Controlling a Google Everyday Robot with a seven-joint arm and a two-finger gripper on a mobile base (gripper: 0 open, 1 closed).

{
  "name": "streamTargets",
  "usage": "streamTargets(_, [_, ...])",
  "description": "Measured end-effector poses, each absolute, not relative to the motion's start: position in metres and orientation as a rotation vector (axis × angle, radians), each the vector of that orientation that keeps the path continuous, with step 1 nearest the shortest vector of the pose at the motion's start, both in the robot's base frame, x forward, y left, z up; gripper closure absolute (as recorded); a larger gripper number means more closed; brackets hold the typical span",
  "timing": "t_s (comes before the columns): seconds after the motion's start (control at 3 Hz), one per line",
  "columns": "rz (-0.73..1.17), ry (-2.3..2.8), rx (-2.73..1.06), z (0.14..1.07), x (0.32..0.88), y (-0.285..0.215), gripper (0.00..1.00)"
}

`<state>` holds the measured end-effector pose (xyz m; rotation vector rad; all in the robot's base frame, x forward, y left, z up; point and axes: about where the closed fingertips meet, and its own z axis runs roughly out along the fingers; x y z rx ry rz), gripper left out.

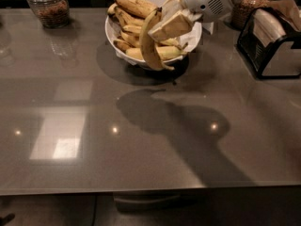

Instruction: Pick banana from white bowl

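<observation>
The white bowl (114,33) stands at the back middle of the grey table and holds several yellow bananas. My gripper (165,23) hangs over the bowl's right half, reaching in from the upper right. It is shut on the banana (148,46), a long curved yellow one with brown flecks. The banana hangs from the fingers, lifted up out of the pile, and curves down in front of the bowl's front rim. Its lower tip points right, just above the table.
A glass jar (47,4) with brown contents stands at the back left. Another jar (247,9) stands at the back right behind a black wire holder (273,41) with napkins. The arm's shadow falls across the table's middle.
</observation>
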<state>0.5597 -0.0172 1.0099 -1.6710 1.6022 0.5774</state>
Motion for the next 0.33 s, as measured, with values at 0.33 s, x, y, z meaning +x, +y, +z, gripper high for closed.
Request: streamTargets(0.33, [0.631, 1.610, -1.672, 1.0127, 0.5444, -0.0187, 1.00])
